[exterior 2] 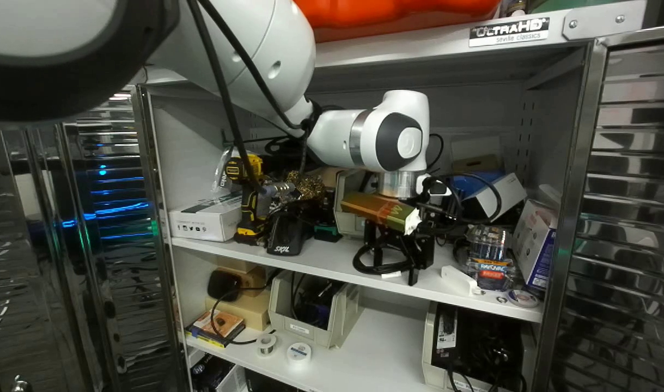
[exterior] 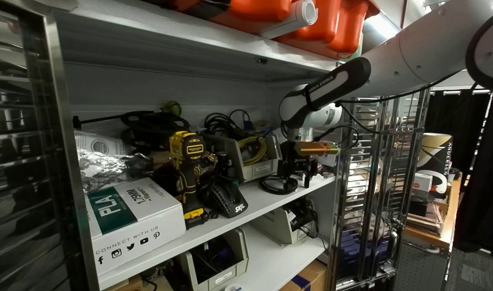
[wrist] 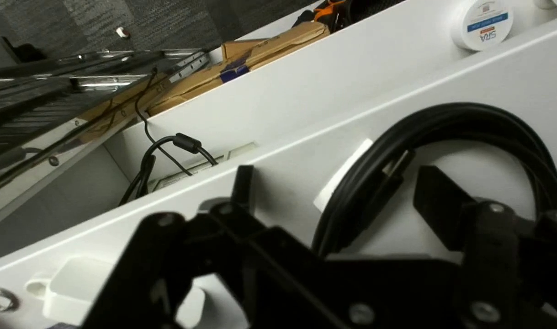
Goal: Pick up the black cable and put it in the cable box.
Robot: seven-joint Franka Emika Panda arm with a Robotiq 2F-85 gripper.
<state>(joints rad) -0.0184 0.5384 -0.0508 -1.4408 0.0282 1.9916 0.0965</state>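
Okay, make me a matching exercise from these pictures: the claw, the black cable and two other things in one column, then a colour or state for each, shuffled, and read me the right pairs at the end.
Column one
1 Claw
2 Black cable
3 Drill
4 Bin nearest the black cable

Column two
A With a yellow cord inside
B Yellow and black, standing upright
C Open
D Coiled on the shelf

Right pairs: 1-C, 2-D, 3-B, 4-A.
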